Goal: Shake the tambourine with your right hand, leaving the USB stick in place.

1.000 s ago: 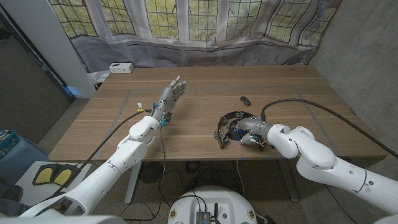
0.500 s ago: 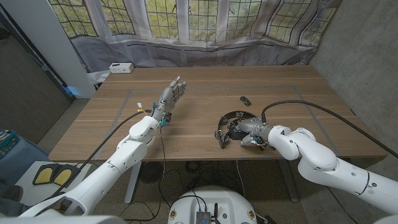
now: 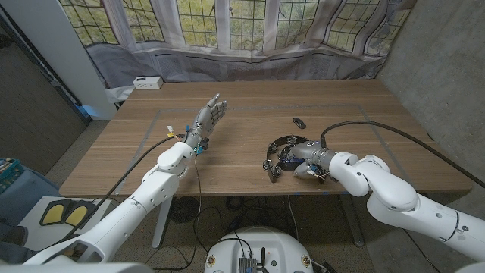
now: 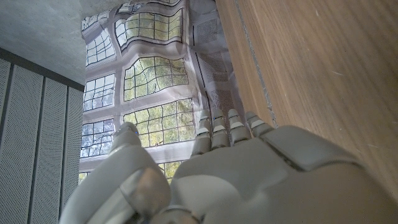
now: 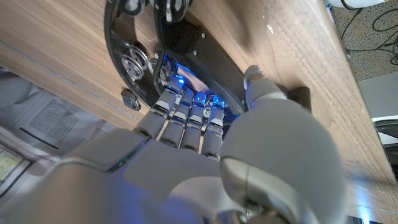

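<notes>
The tambourine (image 3: 282, 155) lies on the worktop (image 3: 250, 121) near its front edge, on the robot's right side. The right hand (image 3: 303, 159) is at the tambourine's near rim; in the right wrist view its fingers (image 5: 186, 109) are curled over the black frame (image 5: 186, 46) w/ the thumb (image 5: 261, 87) on the other side, so it looks like the hand is opening to let go. Whether the grip is fully released can't be told, as contact is partly hidden by the hand itself.

The tambourine seems to sit on the wood, not lifted, so no shake is evident now. Judged progress: unclear — the hand is letting go; whether the shake is done can't be told.

The USB stick (image 3: 298, 121) lies behind the tambourine, well apart from it and away from the hand, so that condition holds so far.

The left hand (image 3: 210, 115) is raised left of the tambourine, well apart, fingers straight and close together, holding nothing; it plays no part.
</notes>
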`<state>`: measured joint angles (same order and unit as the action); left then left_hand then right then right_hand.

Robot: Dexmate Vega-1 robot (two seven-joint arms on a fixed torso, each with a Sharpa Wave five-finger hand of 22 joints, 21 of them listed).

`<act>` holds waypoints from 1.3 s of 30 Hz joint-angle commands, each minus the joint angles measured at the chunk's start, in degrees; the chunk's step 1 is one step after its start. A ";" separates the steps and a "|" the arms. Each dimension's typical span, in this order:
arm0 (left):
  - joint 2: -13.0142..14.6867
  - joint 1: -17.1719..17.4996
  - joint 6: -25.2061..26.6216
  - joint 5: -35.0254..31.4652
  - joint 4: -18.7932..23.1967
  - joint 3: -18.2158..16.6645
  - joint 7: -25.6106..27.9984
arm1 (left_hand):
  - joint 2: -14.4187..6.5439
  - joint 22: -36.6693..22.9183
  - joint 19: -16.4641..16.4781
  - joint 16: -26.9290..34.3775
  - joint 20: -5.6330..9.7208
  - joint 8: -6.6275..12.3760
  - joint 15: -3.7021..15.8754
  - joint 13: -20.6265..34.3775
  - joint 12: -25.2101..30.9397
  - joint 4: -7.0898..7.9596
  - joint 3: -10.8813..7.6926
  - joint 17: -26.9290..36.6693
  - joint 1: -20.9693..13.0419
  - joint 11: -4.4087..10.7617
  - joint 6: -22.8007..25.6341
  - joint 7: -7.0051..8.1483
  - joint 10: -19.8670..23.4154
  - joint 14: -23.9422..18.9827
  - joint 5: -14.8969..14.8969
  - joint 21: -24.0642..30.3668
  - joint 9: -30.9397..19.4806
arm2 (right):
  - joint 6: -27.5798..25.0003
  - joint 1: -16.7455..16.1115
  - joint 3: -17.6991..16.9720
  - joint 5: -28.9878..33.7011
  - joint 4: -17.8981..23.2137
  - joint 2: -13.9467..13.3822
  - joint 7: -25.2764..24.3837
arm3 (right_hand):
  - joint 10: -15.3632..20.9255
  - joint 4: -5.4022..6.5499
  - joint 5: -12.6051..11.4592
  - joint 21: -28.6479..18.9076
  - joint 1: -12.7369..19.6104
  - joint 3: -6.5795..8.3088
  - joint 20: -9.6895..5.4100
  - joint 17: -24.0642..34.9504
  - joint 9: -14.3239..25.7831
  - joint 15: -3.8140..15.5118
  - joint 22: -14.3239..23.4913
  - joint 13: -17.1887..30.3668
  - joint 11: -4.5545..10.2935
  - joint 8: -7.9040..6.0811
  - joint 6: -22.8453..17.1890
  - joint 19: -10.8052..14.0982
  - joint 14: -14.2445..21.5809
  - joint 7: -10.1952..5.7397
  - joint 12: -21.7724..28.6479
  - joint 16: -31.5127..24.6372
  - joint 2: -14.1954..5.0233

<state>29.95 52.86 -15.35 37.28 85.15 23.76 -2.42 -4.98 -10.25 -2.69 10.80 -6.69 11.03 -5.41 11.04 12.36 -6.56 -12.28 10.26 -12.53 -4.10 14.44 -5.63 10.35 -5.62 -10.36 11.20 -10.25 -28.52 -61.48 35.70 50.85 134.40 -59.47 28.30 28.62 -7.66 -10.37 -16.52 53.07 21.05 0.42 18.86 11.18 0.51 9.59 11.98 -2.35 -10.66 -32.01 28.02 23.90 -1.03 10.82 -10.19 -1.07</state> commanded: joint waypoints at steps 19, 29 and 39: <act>1.41 0.83 -0.40 0.82 0.90 -0.85 -1.32 | -0.28 -0.15 0.17 0.05 -0.06 -0.04 0.23 0.27 -0.06 -0.05 -0.55 0.08 0.24 -0.16 0.44 0.34 0.37 -0.33 -0.02 0.23 -0.14 | -4.05 -8.38 -9.47 -1.78 6.22 1.48 -9.54 | -1.71 0.62 -0.29 0.57 -1.32 0.40 0.19 -0.51 0.10 -0.04 0.04 0.06 -0.09 0.38 2.29 1.75 -1.47 0.36 0.08 -0.25 -0.54; 1.86 0.96 -0.18 1.29 0.90 -0.89 -2.25 | -0.26 -0.15 0.18 0.05 -0.06 -0.07 0.16 0.27 -0.11 -0.05 -0.58 0.09 0.25 -0.05 0.43 0.37 0.29 -0.34 -0.01 0.24 -0.14 | -5.04 -12.49 -13.22 -5.65 7.14 2.06 -18.10 | -3.55 1.31 -0.16 1.59 -3.53 0.06 -0.09 -0.95 0.11 -0.18 0.09 -0.02 -0.40 0.84 6.30 1.79 -3.01 1.80 0.16 -0.38 -0.77; 2.97 2.24 -0.75 2.27 2.35 -2.07 -2.73 | -0.25 -0.15 0.14 0.00 0.09 -0.08 0.15 0.27 -0.13 -0.05 -0.62 0.09 0.26 -0.05 0.44 0.40 0.25 -0.22 -0.01 0.23 -0.14 | 0.15 -17.32 -18.12 -15.15 5.22 5.81 -31.85 | -6.56 2.81 0.01 3.17 -7.43 -0.63 -0.23 -1.28 0.05 -1.10 0.16 -0.12 -1.16 0.87 12.39 1.24 -5.94 3.96 0.17 -0.51 -1.71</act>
<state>32.06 54.05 -15.65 38.56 86.36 22.68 -4.59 -4.98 -10.25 -2.69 10.80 -6.69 11.03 -5.41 11.04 12.36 -6.81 -12.52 10.25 -12.53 -4.10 14.43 -5.63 10.35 -5.62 -10.36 11.20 -10.25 -32.39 -74.13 22.14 43.52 140.94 -56.66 8.95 22.38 -5.49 -10.37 -13.73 46.50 20.35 0.31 17.54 11.20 -0.44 9.59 11.71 -3.08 -9.70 -20.30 29.39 18.52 2.48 10.82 -10.42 -2.67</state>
